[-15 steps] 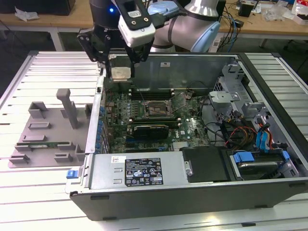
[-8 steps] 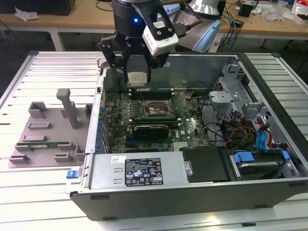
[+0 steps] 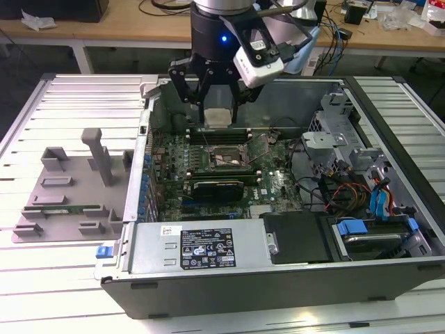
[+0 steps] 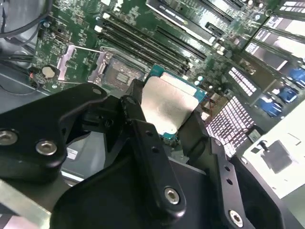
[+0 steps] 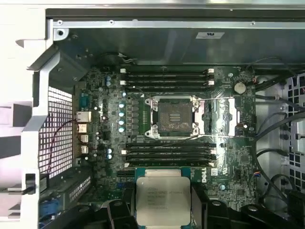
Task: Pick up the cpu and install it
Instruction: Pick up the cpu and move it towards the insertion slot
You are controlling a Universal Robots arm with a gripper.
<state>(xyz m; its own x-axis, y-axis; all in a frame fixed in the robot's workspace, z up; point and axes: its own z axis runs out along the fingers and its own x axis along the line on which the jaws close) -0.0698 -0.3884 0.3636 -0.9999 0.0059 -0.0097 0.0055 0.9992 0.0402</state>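
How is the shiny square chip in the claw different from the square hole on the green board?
The chip has a pale silvery top; the socket is dark inside a metal frame. The chip is held in the gripper above the board; the socket sits fixed on the board, uncovered and empty. Both are square.

The silvery square cpu [image 5: 163, 200] sits level, gripped in the hand [image 3: 217, 113].
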